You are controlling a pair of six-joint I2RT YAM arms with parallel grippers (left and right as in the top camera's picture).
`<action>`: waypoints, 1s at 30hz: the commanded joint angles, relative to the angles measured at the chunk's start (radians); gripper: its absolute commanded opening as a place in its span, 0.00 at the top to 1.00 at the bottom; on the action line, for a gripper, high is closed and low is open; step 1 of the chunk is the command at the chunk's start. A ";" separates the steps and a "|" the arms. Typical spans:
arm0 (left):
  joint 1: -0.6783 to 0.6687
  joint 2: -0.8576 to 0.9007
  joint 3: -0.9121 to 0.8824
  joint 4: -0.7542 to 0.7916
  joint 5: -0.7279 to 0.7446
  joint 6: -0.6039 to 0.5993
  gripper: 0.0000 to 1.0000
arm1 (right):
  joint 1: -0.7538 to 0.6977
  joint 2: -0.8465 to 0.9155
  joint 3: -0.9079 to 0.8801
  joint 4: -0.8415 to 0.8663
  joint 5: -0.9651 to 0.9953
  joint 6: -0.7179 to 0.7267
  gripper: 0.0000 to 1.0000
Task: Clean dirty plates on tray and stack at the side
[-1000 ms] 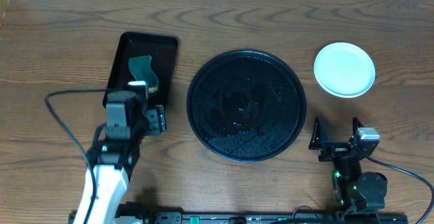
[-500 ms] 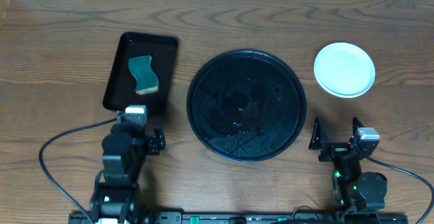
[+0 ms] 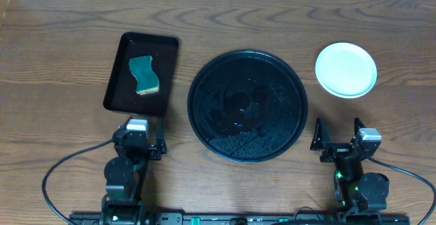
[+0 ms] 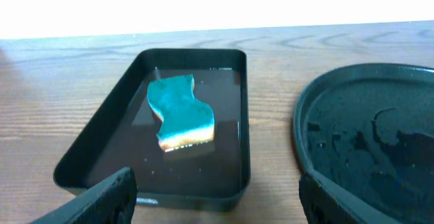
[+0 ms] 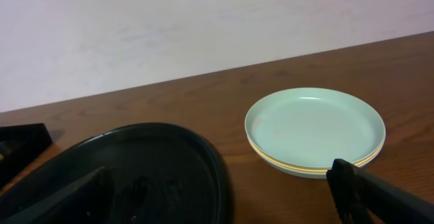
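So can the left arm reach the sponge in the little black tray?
Probably yes. The sponge lies uncovered in the small rectangular tray, straight ahead of the left tool, which is open and empty. Only the tray's low near wall lies between them.

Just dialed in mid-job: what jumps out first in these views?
The large round black tray sits mid-table, wet-looking and bare. The plates are stacked at the far right, a light blue-green one on top. On the left, a teal sponge lies in the small rectangular black tray.
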 commanded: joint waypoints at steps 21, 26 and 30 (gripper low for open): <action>0.005 -0.220 -0.016 -0.134 0.009 0.040 0.22 | -0.009 -0.005 -0.001 -0.004 -0.001 -0.014 0.01; 0.005 -0.238 -0.016 -0.134 0.006 0.040 0.23 | -0.009 -0.005 -0.001 -0.004 -0.001 -0.014 0.01; 0.005 -0.238 -0.016 -0.134 0.005 0.040 0.23 | -0.009 -0.005 -0.001 -0.004 -0.001 -0.014 0.01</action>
